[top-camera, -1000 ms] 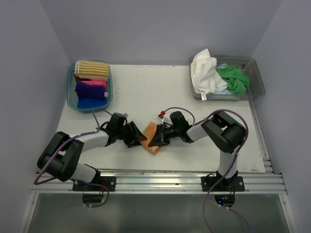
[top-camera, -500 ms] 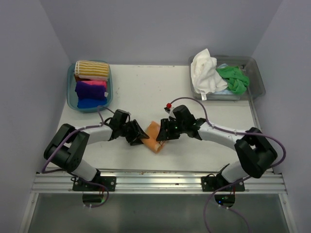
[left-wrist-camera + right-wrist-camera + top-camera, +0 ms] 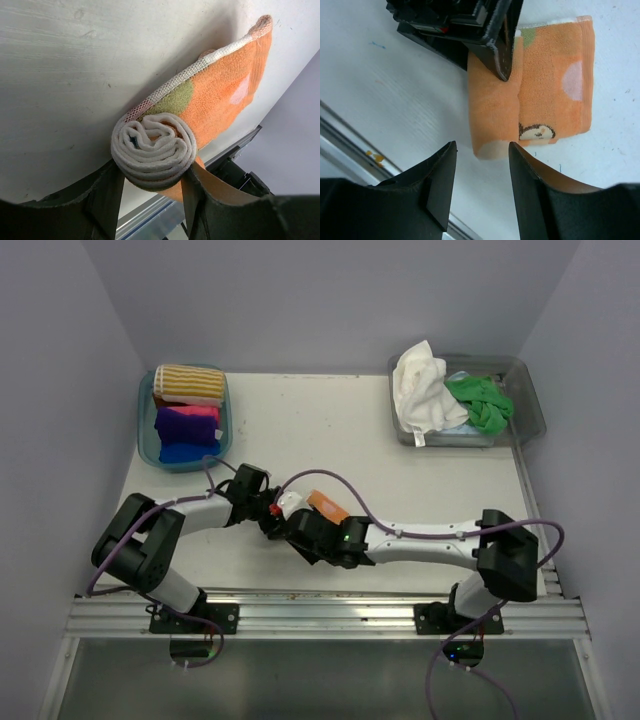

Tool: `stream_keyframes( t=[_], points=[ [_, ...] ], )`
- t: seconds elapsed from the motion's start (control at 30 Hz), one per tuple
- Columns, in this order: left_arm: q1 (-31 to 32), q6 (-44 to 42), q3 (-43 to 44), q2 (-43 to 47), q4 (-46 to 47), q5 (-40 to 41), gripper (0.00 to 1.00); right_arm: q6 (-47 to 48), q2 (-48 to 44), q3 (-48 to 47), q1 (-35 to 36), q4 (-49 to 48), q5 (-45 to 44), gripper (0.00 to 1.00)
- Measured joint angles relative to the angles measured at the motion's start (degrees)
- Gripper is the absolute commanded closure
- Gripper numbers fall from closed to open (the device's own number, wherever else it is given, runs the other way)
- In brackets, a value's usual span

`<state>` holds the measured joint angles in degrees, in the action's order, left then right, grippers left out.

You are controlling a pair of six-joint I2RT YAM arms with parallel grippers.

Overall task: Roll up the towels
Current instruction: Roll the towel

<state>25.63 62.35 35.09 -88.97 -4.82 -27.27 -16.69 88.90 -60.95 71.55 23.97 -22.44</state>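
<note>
Swung across, right gripper [image 3: 481, 165] is held spread above orange terry towel [image 3: 545, 100], roll pinched by left gripper [image 3: 150, 175], seemingly against unrolling.

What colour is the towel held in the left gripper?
The towel is orange with a whitish edge; right wrist view shows it best.

Overhead plus close wrist views, shared towel [image 3: 225, 85]
</note>
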Motion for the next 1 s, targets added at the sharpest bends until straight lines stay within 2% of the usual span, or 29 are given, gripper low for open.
stream_keyframes(
  t=[0.13,0.27,0.47,0.7,0.8,0.83,0.9,0.93,1.0],
  points=[
    [0.0,0.0,0.07,0.0,-0.22,-0.02,0.5,2.45,5.95,-1.86,2.51,0.63,-4.81,0.52],
    [0.0,-0.02,0.17,-0.02,-0.44,-0.02,0.5,4.04,7.98,-1.95,3.85,1.01,-6.62,0.52],
    [0.0,-0.42,0.31,-0.07,-0.68,-0.02,0.5,5.38,10.43,-2.82,4.02,0.17,-8.41,0.51],
    [0.0,-0.44,0.35,-0.07,-0.85,-0.02,0.5,6.38,18.16,-3.23,4.09,-1.38,-14.51,0.5],
    [0.0,-0.55,0.46,-0.07,-1.11,0.0,0.46,6.43,18.6,-3.23,4.22,-1.95,-16.09,0.58],
    [0.0,-0.66,0.61,0.0,-1.36,0.0,0.43,6.32,18.62,-3.19,4.24,-2.08,-16.15,0.65],
    [-0.07,-1.18,0.9,0.35,-1.99,0.02,0.38,5.95,18.6,-2.86,4.07,-2.64,-16.0,0.71],
    [-0.07,-1.66,0.98,0.7,-2.36,0.02,0.32,5.68,18.34,-2.56,3.72,-3.23,-15.43,0.76],
    [-0.2,-2.16,0.87,1.86,-2.73,0.04,0.26,4.9,16.46,-0.96,2.27,-5.14,-12.59,0.79]
  ],
)
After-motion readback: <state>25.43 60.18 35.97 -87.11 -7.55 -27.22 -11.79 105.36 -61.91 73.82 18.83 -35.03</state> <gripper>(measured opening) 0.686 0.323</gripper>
